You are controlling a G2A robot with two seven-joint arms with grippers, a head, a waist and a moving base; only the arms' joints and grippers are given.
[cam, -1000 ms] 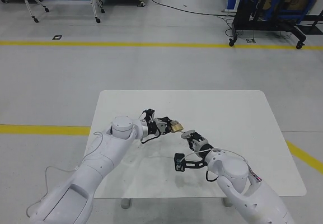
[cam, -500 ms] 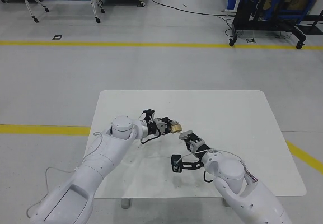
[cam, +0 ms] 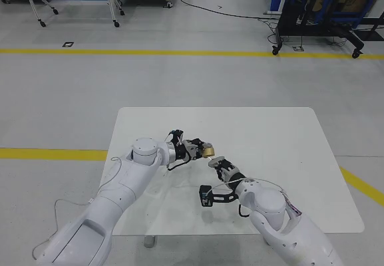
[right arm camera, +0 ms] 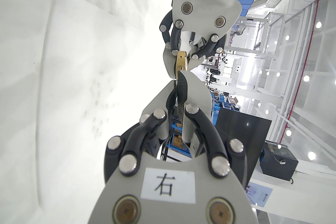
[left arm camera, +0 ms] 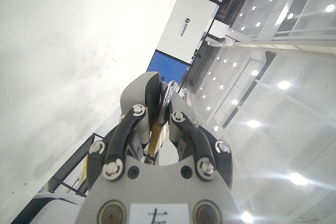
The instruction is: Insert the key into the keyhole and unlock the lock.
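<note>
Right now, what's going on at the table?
The left hand is shut on the brass padlock and holds it over the white table. The right hand is shut, with its tips at the padlock's bottom end. I cannot tell whether anything has entered the lock.

Keyhole seemingly behind right end effector (right arm camera: 178, 79)

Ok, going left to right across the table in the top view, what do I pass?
Left edge of the table → left gripper → padlock → right gripper → the table's right edge.
</note>
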